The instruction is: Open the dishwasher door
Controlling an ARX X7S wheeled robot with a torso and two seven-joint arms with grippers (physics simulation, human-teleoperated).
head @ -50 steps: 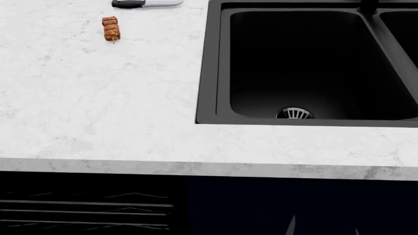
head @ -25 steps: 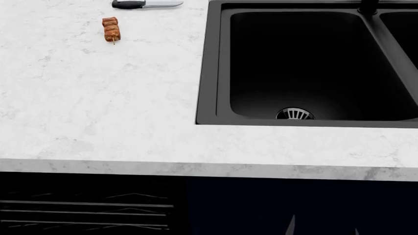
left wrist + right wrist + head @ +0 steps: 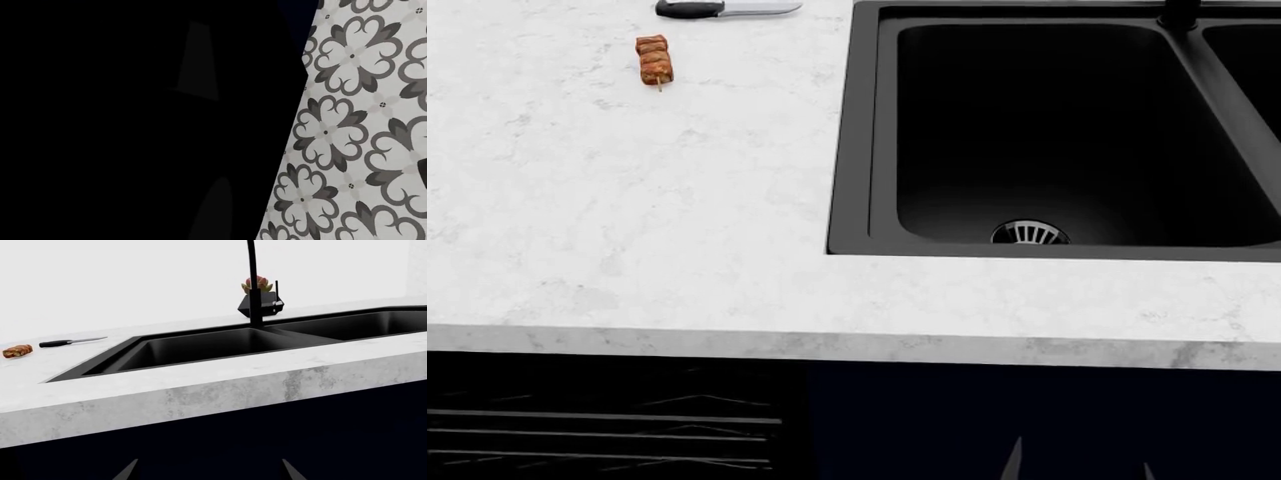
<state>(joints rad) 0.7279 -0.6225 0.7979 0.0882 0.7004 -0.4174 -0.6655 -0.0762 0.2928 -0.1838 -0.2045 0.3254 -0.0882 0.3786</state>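
The right gripper [image 3: 203, 471] shows only as two dark fingertips [image 3: 127, 471] at the near edge of its wrist view, spread well apart with nothing between them, hanging in front of the dark navy cabinet front [image 3: 267, 435] below the sink [image 3: 220, 347]. In the head view the same tips peek up at the near edge, right of centre. The left gripper's fingers cannot be made out; its camera sees mostly blackness beside a patterned floor [image 3: 360, 135]. Under the marble counter [image 3: 641, 200], at the near left, the dishwasher opening [image 3: 601, 420] shows wire racks; the dishwasher door itself cannot be identified with certainty. A knife [image 3: 723, 8] and a skewer [image 3: 654, 58] lie far left on the counter.
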